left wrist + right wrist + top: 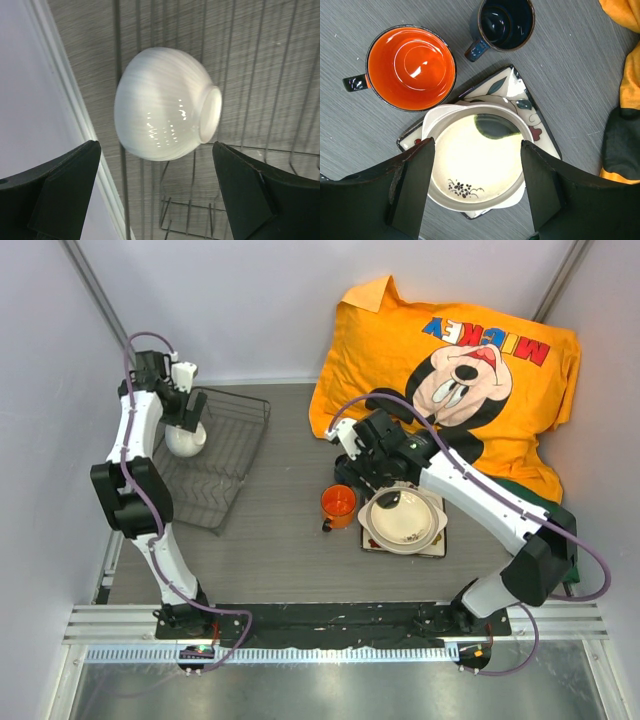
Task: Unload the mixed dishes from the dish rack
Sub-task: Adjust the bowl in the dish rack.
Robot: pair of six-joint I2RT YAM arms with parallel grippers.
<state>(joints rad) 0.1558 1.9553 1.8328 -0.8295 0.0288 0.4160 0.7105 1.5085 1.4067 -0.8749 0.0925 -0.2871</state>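
Small white bowl (160, 102) lies tipped on its side in the dish rack (225, 475), at the rack's left edge, on the left of the bench (290, 560). Left claw (156, 146) hangs over it, spread wide, not touching. Large cream bowl (470, 170) sits on the square flowered plate (512, 87) mid-bench. Orange mug (412, 67) stands just beside the plate, dark-blue cup (507, 22) next to it, both upright. Right claw (477, 145) is spread over the cream bowl, pinching nothing. Orange Mickey cloth (450, 350) lies at far right.
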